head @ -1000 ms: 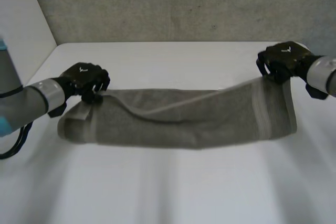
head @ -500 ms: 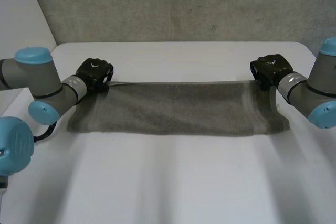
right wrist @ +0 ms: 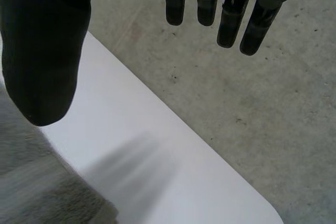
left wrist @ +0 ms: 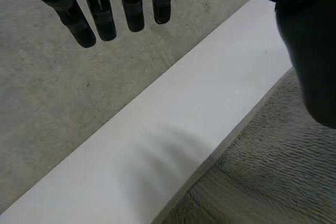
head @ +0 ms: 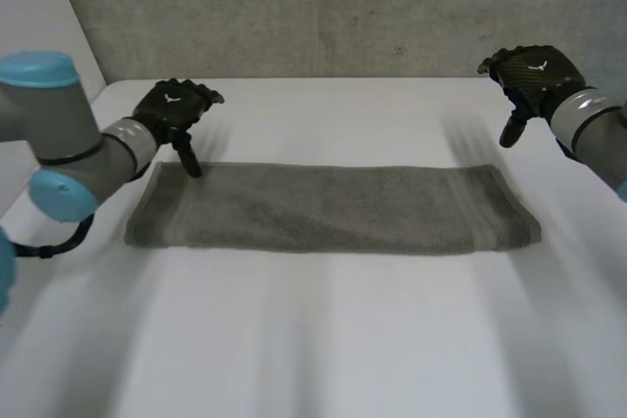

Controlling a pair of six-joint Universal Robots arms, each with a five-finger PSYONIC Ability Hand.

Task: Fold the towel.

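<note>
Towel: lay flat on the table, folded into one long, narrow grey strip running left to right across the middle. Paler bands crossed it near the right end.
Towel edges: far long edge straight, near long edge straight, both short ends squared off. No corner was lifted.
Left hand: my left hand sat at the towel's far-left corner. Fingers were straight and spread, reaching toward the table's far edge, with nothing in them.
Left thumb: pointed down over the towel's far edge near that corner. I couldn't tell whether the tip touched the cloth.
Right hand: my right hand was up beyond the towel's far-right corner, apart from the cloth. Fingers were straight and loose, gripping nothing.
Right thumb: hung down toward the table just past the towel's far-right corner, with bare table showing beside it.
Left arm: came in from the left side, grey with light-blue caps, wrist angled toward the corner.
Right arm: came in from the right side, beyond the towel's end.
Table: white, bare around the towel on all sides.
Wall: grey concrete, right behind the table's far edge.
</note>
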